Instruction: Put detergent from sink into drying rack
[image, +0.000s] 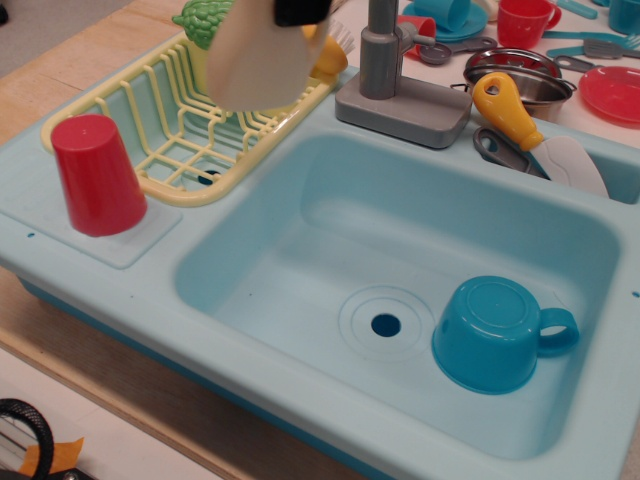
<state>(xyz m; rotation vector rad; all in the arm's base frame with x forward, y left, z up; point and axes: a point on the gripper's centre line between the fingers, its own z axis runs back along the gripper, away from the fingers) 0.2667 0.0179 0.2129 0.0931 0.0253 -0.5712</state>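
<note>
The cream-white detergent (255, 60) hangs in the air at the top of the view, above the far end of the pale yellow drying rack (170, 135). My gripper (300, 10) shows only as a black tip at the top edge, shut on the top of the detergent; its fingers are mostly out of frame. The light-blue sink (290, 270) lies below and to the right. An upturned blue cup (495, 335) sits in its right part, beside the drain hole (385, 325).
A red cup (97, 175) stands upside down on the sink's left ledge, in front of the rack. A green bumpy vegetable (198, 18) lies at the rack's far end. The grey faucet (385, 60) stands behind the basin. Utensils, a yellow-handled tool (505, 108) and dishes lie at the back right.
</note>
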